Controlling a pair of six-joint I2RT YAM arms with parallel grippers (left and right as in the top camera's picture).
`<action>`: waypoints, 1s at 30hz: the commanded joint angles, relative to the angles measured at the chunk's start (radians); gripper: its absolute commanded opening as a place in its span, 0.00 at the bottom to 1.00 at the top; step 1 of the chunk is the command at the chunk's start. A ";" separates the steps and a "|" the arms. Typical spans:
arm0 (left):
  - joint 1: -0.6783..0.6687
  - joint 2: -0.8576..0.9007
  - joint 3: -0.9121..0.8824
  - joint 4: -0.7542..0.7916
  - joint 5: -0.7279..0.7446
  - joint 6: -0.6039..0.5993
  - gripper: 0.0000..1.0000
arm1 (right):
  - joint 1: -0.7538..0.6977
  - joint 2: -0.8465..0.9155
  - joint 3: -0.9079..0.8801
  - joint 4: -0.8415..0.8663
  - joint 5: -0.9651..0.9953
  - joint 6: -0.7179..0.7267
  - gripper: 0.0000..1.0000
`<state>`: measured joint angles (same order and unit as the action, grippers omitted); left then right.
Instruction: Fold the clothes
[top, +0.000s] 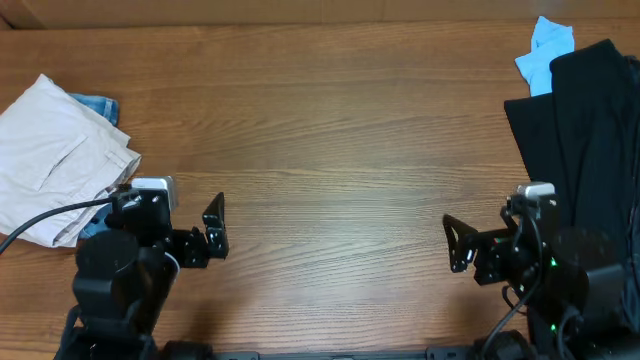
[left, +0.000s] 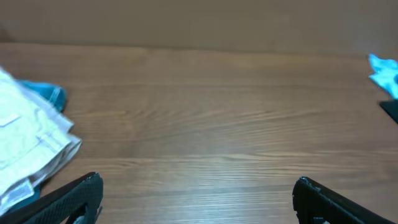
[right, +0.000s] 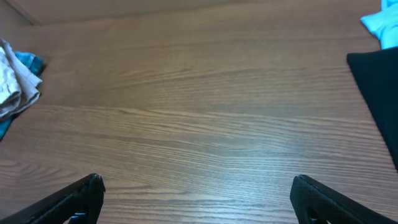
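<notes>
The pale beige khaki shorts (top: 55, 155) lie folded at the table's left edge; they also show in the left wrist view (left: 28, 146) and the right wrist view (right: 15, 87). A black garment (top: 590, 130) lies spread at the right edge, also in the right wrist view (right: 379, 93). A light blue garment (top: 545, 50) lies behind it, also in the left wrist view (left: 384, 71). My left gripper (top: 215, 228) is open and empty over bare wood. My right gripper (top: 455, 245) is open and empty over bare wood.
A blue denim piece (top: 95, 105) peeks out from under the shorts, also in the left wrist view (left: 46, 92). The wooden table (top: 330, 150) spans the view between the two piles.
</notes>
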<state>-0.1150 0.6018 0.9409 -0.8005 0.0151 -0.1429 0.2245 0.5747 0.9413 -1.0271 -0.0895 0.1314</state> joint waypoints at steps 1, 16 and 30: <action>0.006 -0.003 -0.044 -0.016 -0.074 -0.040 1.00 | 0.005 -0.002 -0.006 -0.031 0.014 0.003 1.00; 0.006 0.007 -0.054 -0.248 -0.074 -0.040 1.00 | 0.005 -0.002 -0.006 -0.060 0.014 0.003 1.00; 0.006 0.007 -0.054 -0.248 -0.074 -0.040 1.00 | -0.024 -0.174 -0.079 -0.044 0.033 -0.008 1.00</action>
<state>-0.1150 0.6071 0.8913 -1.0489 -0.0425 -0.1658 0.2211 0.4969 0.9272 -1.0962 -0.0742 0.1295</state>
